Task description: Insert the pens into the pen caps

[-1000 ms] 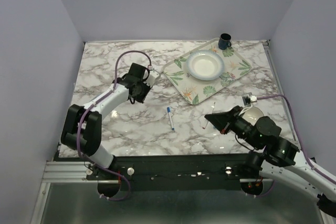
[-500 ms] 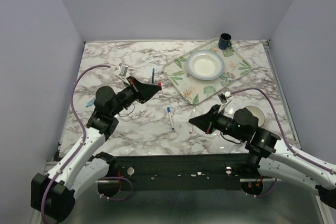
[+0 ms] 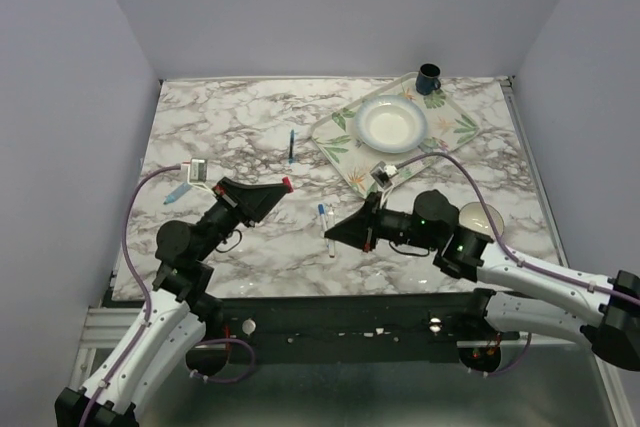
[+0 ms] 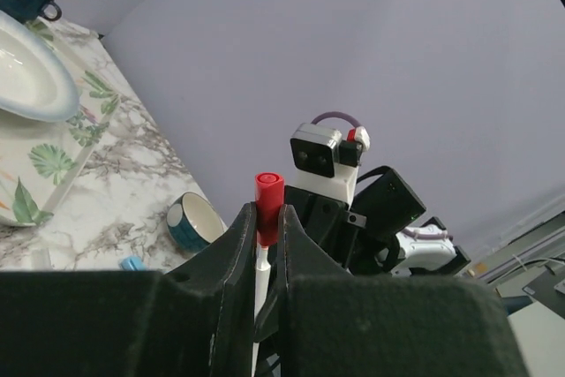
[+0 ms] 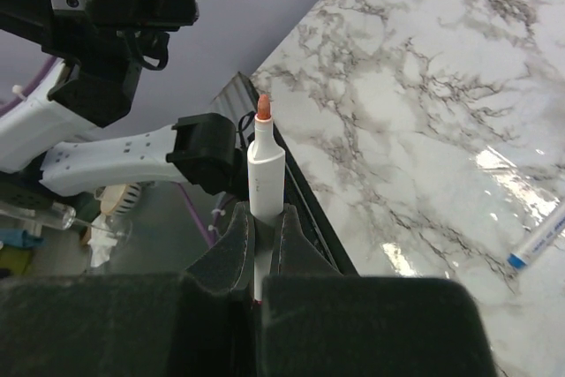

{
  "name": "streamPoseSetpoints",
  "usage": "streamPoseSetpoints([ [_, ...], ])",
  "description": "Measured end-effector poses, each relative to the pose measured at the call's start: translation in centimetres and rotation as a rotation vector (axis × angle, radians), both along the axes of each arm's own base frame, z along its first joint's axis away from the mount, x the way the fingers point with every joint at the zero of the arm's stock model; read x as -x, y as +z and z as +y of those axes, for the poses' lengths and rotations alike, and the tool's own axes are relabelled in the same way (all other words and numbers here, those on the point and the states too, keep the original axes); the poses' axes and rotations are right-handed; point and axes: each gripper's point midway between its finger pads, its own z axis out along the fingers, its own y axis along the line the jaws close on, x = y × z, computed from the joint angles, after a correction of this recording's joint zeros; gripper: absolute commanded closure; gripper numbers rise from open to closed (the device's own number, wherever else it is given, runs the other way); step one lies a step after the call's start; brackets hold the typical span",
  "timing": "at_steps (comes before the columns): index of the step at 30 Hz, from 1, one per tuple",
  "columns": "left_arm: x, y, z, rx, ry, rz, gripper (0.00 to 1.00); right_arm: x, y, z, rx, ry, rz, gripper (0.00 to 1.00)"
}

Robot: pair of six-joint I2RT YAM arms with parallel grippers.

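My left gripper (image 3: 278, 190) is shut on a small red pen cap (image 3: 286, 184), held above the table left of centre; in the left wrist view the cap (image 4: 269, 197) sticks out past the fingertips of that gripper (image 4: 267, 218). My right gripper (image 3: 333, 234) is shut on a white pen (image 5: 265, 168) whose orange-red tip (image 5: 263, 105) is bare and points at the left gripper. The two grippers face each other, a short gap apart. A white pen with a blue end (image 3: 325, 225) lies below that gap. A dark blue pen (image 3: 291, 145) and a light blue pen (image 3: 178, 191) lie farther off.
A leaf-patterned tray (image 3: 340, 147) at the back right carries a white bowl (image 3: 390, 124) and a dark blue mug (image 3: 428, 77). A teal bowl lies beside the right arm. The table's near edge runs just under both grippers.
The right arm has swung in toward the table's middle. The left gripper rose and turned with the red cap, and the right gripper moved left with the pen, so the gap between them shrank.
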Motion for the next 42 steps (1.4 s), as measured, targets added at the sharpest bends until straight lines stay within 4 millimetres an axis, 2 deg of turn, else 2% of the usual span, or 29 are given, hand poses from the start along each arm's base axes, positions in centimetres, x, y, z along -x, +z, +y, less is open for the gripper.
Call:
streamPoseSetpoints([
  [4, 0.5, 0.1, 0.3, 0.004, 0.004, -0.001, 1.00, 0.2, 1.4, 2.0, -0.013, 0.064, -0.025, 0.99],
  [9, 0.6, -1.0, 0.4, -0.008, 0.006, 0.034, 1.00, 0.7, 3.2, 4.9, -0.018, 0.129, -0.055, 0.99],
  [15, 0.7, -1.9, 0.5, -0.007, 0.006, 0.058, 1.00, 1.6, 2.6, 6.6, 0.006, 0.170, -0.046, 0.99],
  [20, 0.8, -2.0, 0.5, -0.007, 0.005, 0.066, 1.00, 1.8, 1.5, 7.2, 0.032, 0.183, -0.029, 0.99],
  [29, 1.1, -2.1, 0.6, -0.008, 0.005, 0.069, 1.00, 1.8, 2.5, 7.9, 0.016, 0.190, -0.041, 0.99],
  [42, 1.4, -1.9, 0.7, -0.005, 0.003, 0.062, 1.00, 1.6, 1.2, 8.4, 0.042, 0.191, -0.012, 0.99],
])
